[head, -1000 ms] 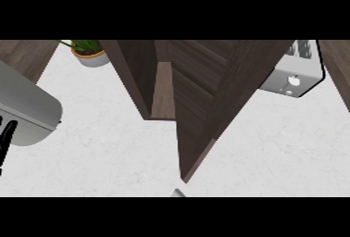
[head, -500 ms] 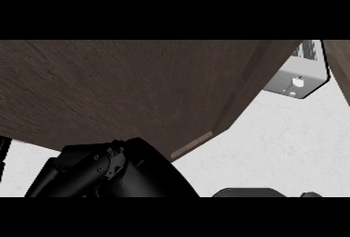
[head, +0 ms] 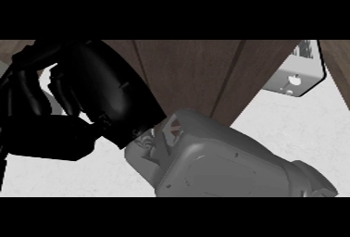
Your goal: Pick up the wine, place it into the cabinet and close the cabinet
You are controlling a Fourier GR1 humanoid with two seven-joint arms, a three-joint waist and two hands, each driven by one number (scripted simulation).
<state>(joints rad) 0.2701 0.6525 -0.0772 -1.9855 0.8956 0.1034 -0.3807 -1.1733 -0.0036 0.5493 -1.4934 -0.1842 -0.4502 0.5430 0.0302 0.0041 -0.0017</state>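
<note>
My right hand [head: 103, 92] fills the upper left of the head view, very close to the camera. Its grey forearm [head: 226, 171] runs in from the lower right. The hand is raised in front of the dark wooden cabinet [head: 191, 74], whose panels cross the top of the view. A rounded black mass [head: 41, 139] below the hand touches it; I cannot tell whether it is part of the hand or something held. No wine bottle shows plainly. The cabinet's inside is hidden. Only a sliver of my left hand shows, at the left edge.
A silver appliance [head: 297, 74] stands at the upper right beside the cabinet. The white speckled counter [head: 301, 129] shows at the right and a little at the lower left. A thin dark strip [head: 3, 171] runs along the left edge.
The right hand and forearm have risen from the lower edge and moved up and left, now covering most of the view. The open cabinet interior and the plant seen a second ago are hidden.
</note>
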